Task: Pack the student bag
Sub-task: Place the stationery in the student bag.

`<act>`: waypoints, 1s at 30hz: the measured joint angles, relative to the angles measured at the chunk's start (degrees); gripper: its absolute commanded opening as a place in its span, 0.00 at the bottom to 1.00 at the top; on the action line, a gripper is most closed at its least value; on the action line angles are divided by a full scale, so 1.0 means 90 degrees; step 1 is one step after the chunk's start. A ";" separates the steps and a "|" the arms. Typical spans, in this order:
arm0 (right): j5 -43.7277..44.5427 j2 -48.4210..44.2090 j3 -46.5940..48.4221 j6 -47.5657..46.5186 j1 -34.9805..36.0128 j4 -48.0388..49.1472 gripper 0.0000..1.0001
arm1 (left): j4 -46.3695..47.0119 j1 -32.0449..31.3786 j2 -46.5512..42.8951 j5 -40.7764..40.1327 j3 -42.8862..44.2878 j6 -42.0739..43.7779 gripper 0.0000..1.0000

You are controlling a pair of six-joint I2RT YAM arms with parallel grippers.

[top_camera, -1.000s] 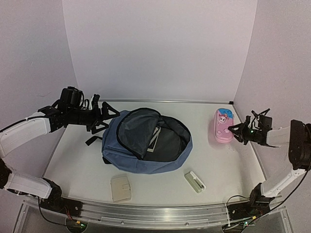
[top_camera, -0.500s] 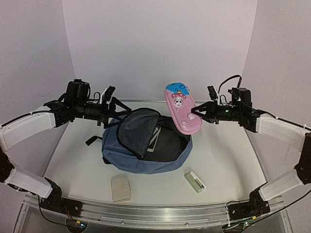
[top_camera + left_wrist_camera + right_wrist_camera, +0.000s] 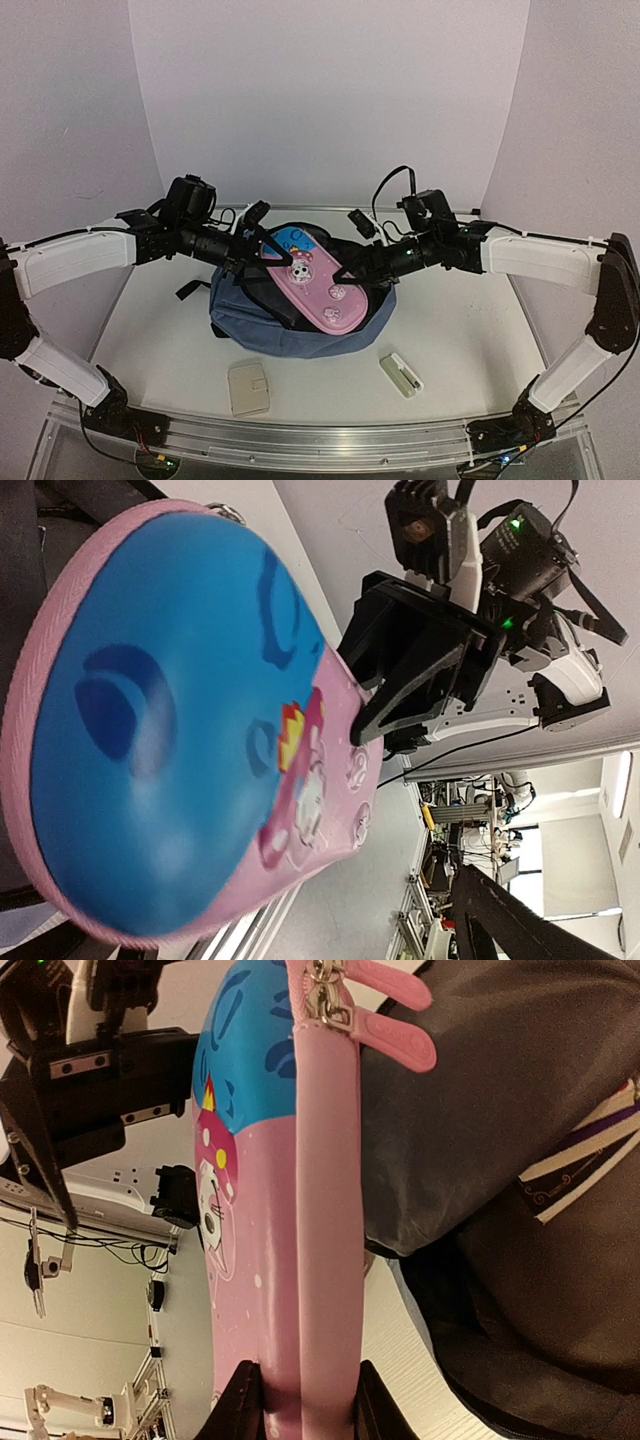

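Observation:
The student bag (image 3: 245, 325), slate-blue, lies unzipped in the middle of the table with its dark lining (image 3: 500, 1110) showing. My right gripper (image 3: 345, 272) is shut on the long side of a pink pencil case (image 3: 315, 290) and holds it over the bag's opening. In the right wrist view its fingers (image 3: 240, 1410) clamp the pink case (image 3: 300, 1210) edge-on. My left gripper (image 3: 257, 238) hangs open at the bag's left rim. The case's blue end (image 3: 170, 730) fills the left wrist view, close in front of the open jaws, with one finger (image 3: 500, 920) at the lower right.
A beige wallet (image 3: 248, 387) and a small white and green case (image 3: 401, 374) lie near the front edge. A black strap (image 3: 190, 290) trails left of the bag. White walls close the table at back and sides, and a metal rail (image 3: 320, 435) runs along the front.
My right gripper lifted the pencil case from the table's right side and carried it left over the bag's opening. My left gripper moved right toward the bag, still open.

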 measured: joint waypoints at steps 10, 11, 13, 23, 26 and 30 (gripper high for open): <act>-0.0296 0.0053 0.0399 -0.0553 0.0531 -0.0360 0.00 | -0.0070 0.0004 0.0107 0.0016 0.0108 0.0066 0.94; -0.0301 0.0067 0.0409 -0.0609 0.0559 -0.0427 0.00 | -0.0073 0.0005 0.0107 0.0012 0.0111 0.0068 0.86; -0.0309 0.0104 0.0414 -0.0712 0.0571 -0.0505 0.00 | -0.0052 0.0005 0.0107 0.0013 0.0124 0.0095 0.64; -0.0183 0.0149 0.0468 -0.0996 0.0582 -0.0669 0.45 | 0.0009 0.0054 0.0107 0.0096 0.0167 0.0170 0.07; 0.0030 0.0152 0.0479 -0.0957 0.0582 -0.0606 0.68 | 0.0082 0.0032 0.0072 -0.0090 0.0140 0.0099 0.01; 0.0520 0.0097 0.0393 -0.0698 0.0586 -0.0217 0.88 | 0.0496 0.0016 -0.0344 -0.0595 -0.0247 -0.0154 0.00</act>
